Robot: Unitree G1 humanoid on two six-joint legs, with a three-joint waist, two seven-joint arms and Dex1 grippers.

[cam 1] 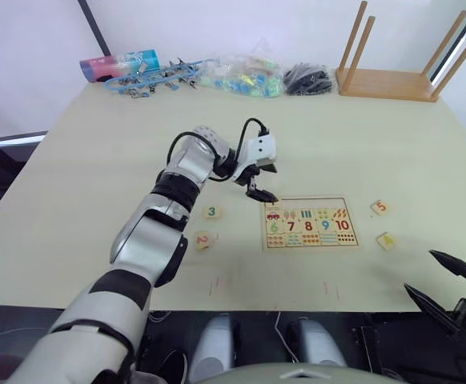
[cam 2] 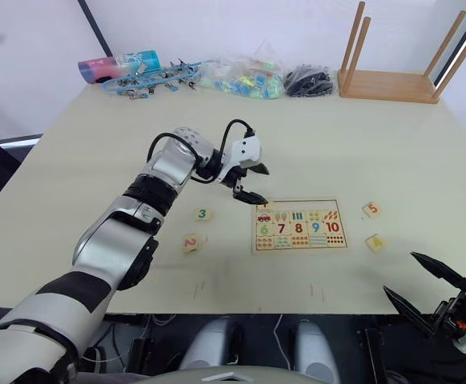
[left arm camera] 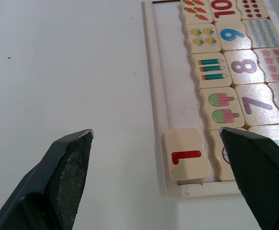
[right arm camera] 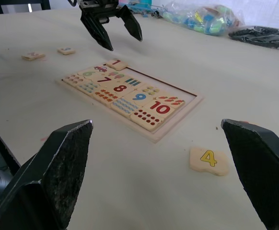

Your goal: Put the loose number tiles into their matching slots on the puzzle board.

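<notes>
The puzzle board (cam 1: 311,226) lay near the table's (cam 1: 73,176) front edge, tile 1 (left arm camera: 186,154) resting unseated at its end slot. The left gripper (cam 1: 259,182) hovered released above that corner. Tiles 2 (cam 1: 204,239), 3 (cam 1: 211,212), 4 (right arm camera: 208,160) and 5 (cam 1: 380,207) lay loose beside the board, and the right gripper (right arm camera: 163,177) gaped empty.

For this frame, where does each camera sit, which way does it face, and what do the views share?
Head pair: on the head, looking forward and down at the table; left arm reaching to the puzzle board.
Left wrist: looks along the open left gripper at the red 1 tile at the board's end slot.
Right wrist: low, facing across the table over the open right gripper, past the yellow 4 tile.
Shared: both wrist views show the board.
</notes>
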